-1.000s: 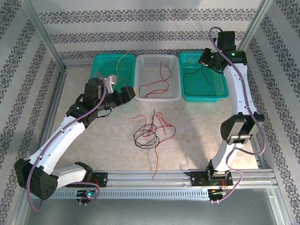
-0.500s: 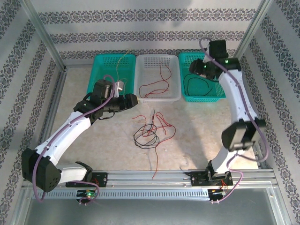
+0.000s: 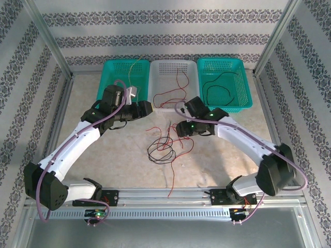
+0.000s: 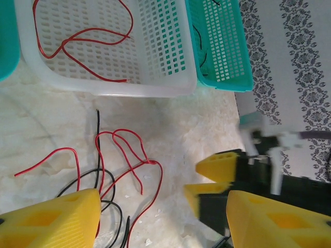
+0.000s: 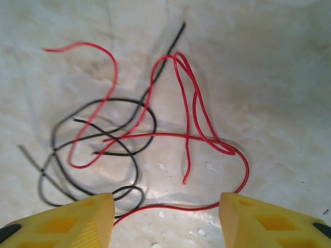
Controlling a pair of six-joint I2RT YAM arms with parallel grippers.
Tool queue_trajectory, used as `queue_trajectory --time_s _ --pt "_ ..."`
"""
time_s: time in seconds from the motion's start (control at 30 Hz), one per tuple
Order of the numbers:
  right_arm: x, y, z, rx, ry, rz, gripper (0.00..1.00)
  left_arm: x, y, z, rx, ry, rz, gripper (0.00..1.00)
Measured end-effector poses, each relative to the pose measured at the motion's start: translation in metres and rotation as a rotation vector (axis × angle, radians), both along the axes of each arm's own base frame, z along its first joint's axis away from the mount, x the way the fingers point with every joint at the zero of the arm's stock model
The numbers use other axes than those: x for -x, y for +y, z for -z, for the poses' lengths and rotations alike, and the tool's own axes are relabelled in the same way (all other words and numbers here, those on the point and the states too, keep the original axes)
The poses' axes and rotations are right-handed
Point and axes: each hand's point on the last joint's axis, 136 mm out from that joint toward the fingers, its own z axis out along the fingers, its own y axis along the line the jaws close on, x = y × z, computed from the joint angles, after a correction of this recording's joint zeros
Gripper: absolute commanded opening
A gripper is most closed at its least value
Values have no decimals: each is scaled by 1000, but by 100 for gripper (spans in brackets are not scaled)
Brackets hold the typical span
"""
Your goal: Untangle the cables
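Marbled table surface (image 3: pixel 103 155) within patterned walls (image 3: pixel 165 31), three baskets along its far edge. Tangled red and black cables (image 3: pixel 165 144) lie at the surface's centre. Single strands lie in the baskets: a yellow strand (image 3: pixel 133 70) in the left teal basket (image 3: pixel 111 70), a red strand (image 3: pixel 173 93) in the white basket (image 3: pixel 173 63), a black strand (image 3: pixel 220 90) in the right teal basket (image 3: pixel 243 77). By the white basket's near-left corner hovers the left gripper (image 3: pixel 149 108); just right of the tangle, the right gripper (image 3: pixel 180 129). Both pairs of fingers stand apart, holding nothing.
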Motion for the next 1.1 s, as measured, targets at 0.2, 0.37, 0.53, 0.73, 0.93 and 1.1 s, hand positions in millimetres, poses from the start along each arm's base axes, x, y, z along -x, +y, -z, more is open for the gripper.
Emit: queue_trajectory --time_s 0.2,0.37,0.53,0.73,0.93,1.1 --pt "-21 -3 47 100 43 12 50 2 3 -3 -4 -15 -7 65" --pt "-30 2 80 138 79 -3 43 5 5 -5 -6 -23 -14 65" --pt "-36 4 83 135 62 3 10 6 6 -2 -16 -19 -8 65" --pt "-31 -6 51 128 -17 16 0 8 5 -1 -24 -18 7 64" --pt "-17 -1 -44 18 -207 -4 0 8 -8 -12 27 -47 49 67" --pt "-10 9 -108 -66 -315 -30 0 18 -44 -26 84 -105 151 69"
